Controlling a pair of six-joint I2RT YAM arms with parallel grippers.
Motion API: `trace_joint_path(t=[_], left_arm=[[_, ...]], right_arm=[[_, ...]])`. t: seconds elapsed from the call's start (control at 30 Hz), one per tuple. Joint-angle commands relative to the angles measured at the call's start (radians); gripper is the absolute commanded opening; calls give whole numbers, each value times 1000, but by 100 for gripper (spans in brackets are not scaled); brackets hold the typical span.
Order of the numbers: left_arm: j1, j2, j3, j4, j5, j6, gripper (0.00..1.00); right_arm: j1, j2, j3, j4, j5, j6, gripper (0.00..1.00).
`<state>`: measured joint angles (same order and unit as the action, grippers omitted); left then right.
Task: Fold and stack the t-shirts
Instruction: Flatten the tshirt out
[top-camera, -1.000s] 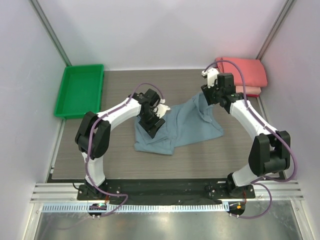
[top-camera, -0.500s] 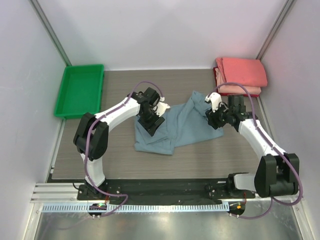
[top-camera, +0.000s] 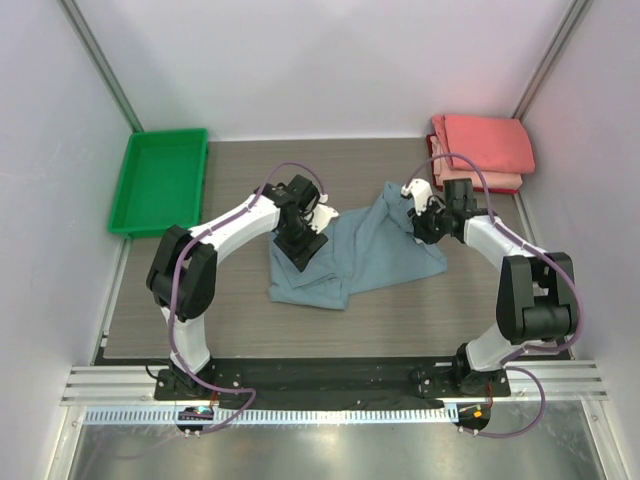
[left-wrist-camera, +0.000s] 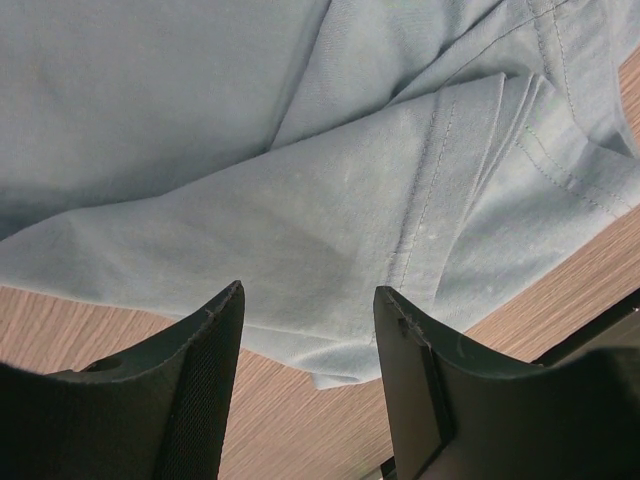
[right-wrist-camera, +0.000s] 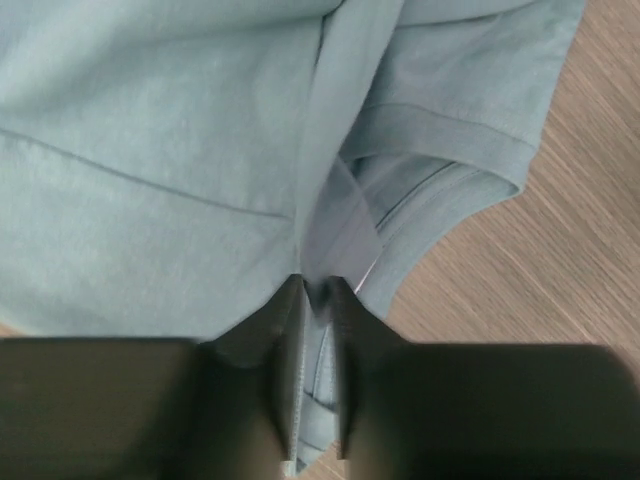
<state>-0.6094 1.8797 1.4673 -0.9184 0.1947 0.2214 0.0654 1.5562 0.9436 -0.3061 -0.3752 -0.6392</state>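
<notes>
The dusty blue-grey t-shirt (top-camera: 365, 255) lies crumpled in the middle of the table. My left gripper (top-camera: 300, 245) hovers over its left part, jaws open and empty; the left wrist view shows the shirt's sleeve and hem (left-wrist-camera: 400, 210) below the open fingers (left-wrist-camera: 420, 380). My right gripper (top-camera: 425, 225) is shut on a fold of the blue-grey shirt's right edge (right-wrist-camera: 325, 240), the cloth pinched between its fingers (right-wrist-camera: 345, 310). Folded coral-red t-shirts (top-camera: 482, 150) are stacked at the back right corner.
A green plastic tray (top-camera: 160, 180) stands at the back left. Grey walls enclose the wooden table (top-camera: 220, 320) on three sides. The arm bases sit on the black rail at the near edge.
My right gripper swung from the back near the coral stack toward the front, then back left a little, closing on the shirt's right edge. The left gripper stayed nearly still.
</notes>
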Motion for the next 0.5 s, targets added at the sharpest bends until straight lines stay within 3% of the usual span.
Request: trace_joint_path(t=[0.0,0.03,0.27,0.47], left_arm=[[-6,-36,33,-16,-9,15,56],[-4,-33,34,-17,-8,15,56],[-24,-45,12,-11,17,62,56],[-99,-28,2,13,58,64,60]], right_arm=[[-1,-4,64,67,-7,-5,18],[-1,-10,69,67,-1,-4,1],[5,-189,302,-80,-100,84,1],[34,-180,503,-140,-139,229,1]])
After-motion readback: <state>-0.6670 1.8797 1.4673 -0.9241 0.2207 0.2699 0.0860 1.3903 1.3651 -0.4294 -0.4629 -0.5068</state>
